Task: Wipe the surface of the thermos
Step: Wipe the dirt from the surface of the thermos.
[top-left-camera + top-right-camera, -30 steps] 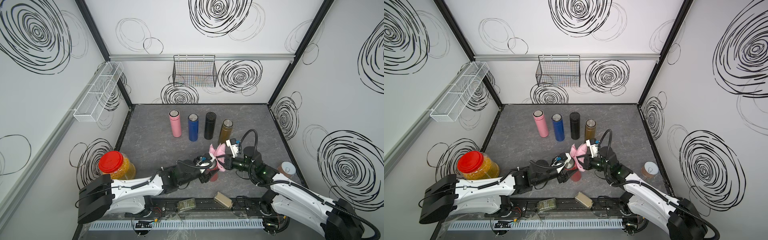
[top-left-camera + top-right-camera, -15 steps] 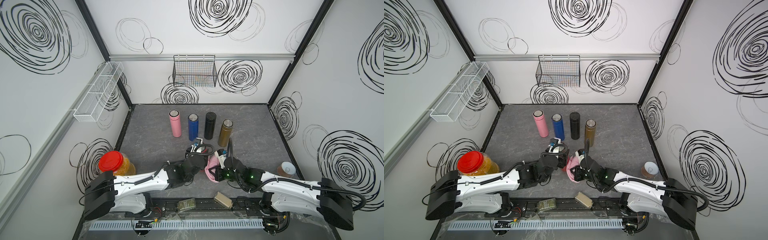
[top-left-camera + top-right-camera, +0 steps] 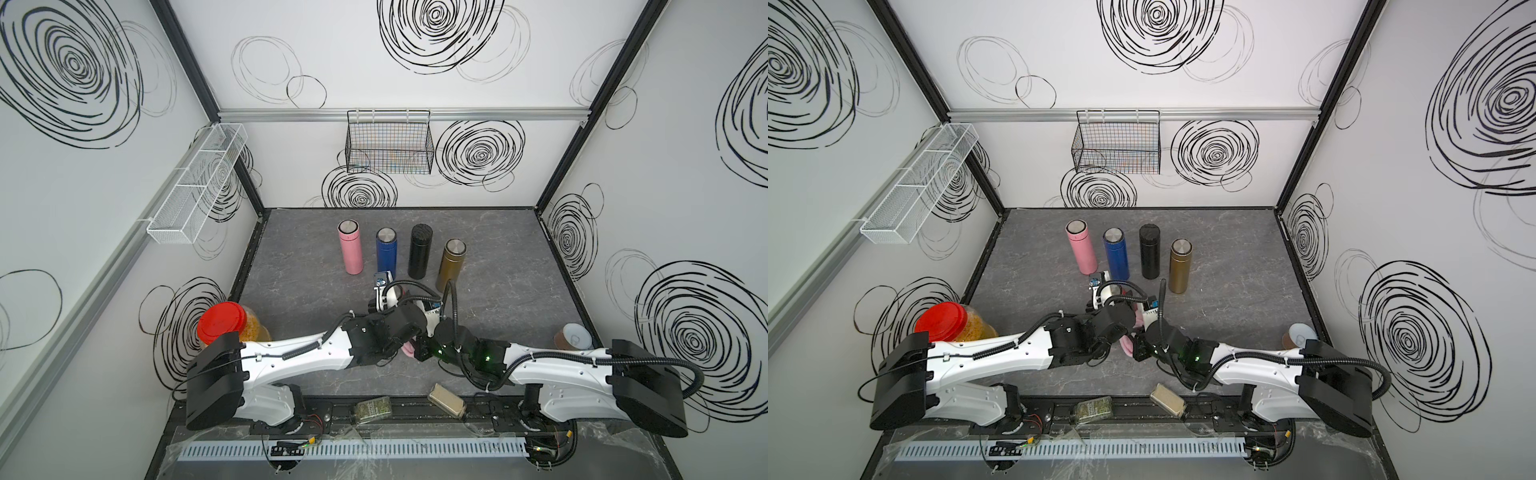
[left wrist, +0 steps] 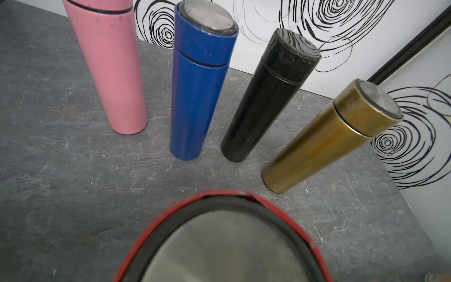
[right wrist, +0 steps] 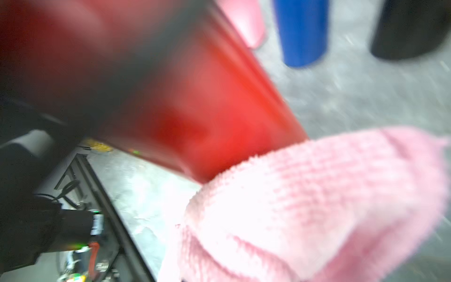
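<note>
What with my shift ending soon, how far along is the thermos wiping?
Done: left end effector grips the red thermos, right end effector holds the pink cloth. In hand: cloth against its lower side. Left: unclear how much remains unwiped.

Both top views look steeply down from the front over the whole grey marbled tabletop [image 3: 498, 257]. Both wrist cameras sit close against the red cylindrical metal thermos [image 5: 195, 109], facing the blue cylindrical flask [image 4: 197, 97].

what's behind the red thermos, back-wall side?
Four stand upright in a row on the grey stone-look table: pink thermos, blue thermos, black thermos, gold thermos. The table beneath the red thermos is hidden by its steel lid.
</note>
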### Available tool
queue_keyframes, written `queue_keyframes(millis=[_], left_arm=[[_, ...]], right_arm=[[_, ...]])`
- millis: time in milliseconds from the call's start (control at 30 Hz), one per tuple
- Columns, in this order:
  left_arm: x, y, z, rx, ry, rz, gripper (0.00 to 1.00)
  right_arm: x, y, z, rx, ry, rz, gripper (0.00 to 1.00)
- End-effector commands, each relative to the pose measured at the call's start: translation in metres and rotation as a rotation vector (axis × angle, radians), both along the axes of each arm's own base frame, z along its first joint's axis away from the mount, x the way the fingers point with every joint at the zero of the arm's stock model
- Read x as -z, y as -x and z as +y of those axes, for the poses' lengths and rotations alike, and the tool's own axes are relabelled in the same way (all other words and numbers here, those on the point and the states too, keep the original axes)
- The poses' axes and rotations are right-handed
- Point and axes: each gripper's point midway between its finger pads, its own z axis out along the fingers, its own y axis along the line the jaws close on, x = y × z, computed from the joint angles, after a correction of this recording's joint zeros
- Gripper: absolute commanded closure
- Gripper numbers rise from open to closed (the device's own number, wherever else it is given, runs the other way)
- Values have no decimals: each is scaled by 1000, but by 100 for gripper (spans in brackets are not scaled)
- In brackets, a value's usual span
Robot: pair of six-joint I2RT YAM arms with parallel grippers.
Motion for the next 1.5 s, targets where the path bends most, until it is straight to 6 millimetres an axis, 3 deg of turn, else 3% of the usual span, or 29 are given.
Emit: queue_keyframes(millis=[0,233,333,467,633,700,767,867,1000,1133,1267,1467], left_arm=[[-13,8,-3,-21,157,12,100],[-12,8,-4,-42,211,39,100],[-10,7,-7,-41,225,59,100],[-7,6,-11,-43,220,77,100],[-8,5,-14,-37,214,83,100],[-10,5,-13,-42,224,74,100],[-10,4,-11,-44,234,71,100],[-12,2,-11,-49,250,74,100],[-17,1,-11,-56,275,79,100],[-22,0,-15,-45,303,81,100],[-28,1,-15,-39,320,77,100],[-33,3,-8,-39,331,65,100]], right_arm=[[-7,-10,-11,107,-63,-20,100],[-89,11,22,-69,-275,-250,100],[-105,9,28,-75,-319,-284,100],[-73,0,23,-3,-280,-223,100],[-16,-1,-18,148,-230,-97,100],[-9,-2,-31,196,-195,-112,100],[-14,-4,-37,215,-186,-154,100],[-41,3,-26,132,-273,-253,100],[-86,19,11,-26,-374,-375,100],[-95,27,41,-105,-419,-399,100],[-65,16,49,-45,-404,-349,100],[0,-5,-2,256,-324,-254,100]])
